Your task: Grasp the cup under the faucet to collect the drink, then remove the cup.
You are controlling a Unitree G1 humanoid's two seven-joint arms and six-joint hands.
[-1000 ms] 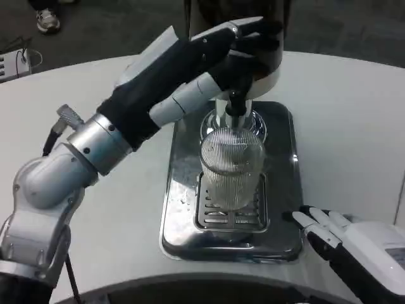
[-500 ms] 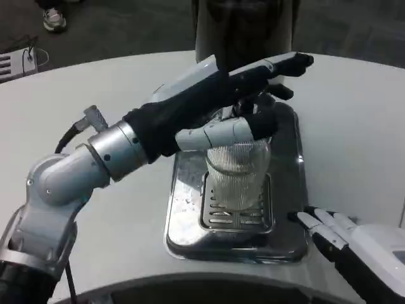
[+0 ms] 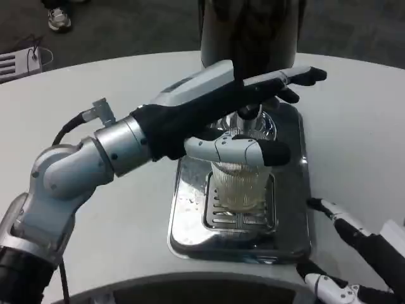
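Ribbed glass: one cup [image 3: 239, 187] on one steel tray [image 3: 289, 218]; left hand [image 3: 218, 111] spread above, right hand [image 3: 354, 253] spread.

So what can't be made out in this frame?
- Cup: its rim and upper part are hidden by the left hand, so whether the fingers actually touch it is unclear.
- Liquid level: ribbed glass makes it unreadable.
- Faucet: mostly behind the same hand.
- Right hand: cut off by the frame's lower right edge; only its spread fingers show clearly.

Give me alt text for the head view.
The robot's left hand reaches over a ribbed clear cup standing on a metal drip tray under the faucet; the right hand turns at the tray's near right corner.
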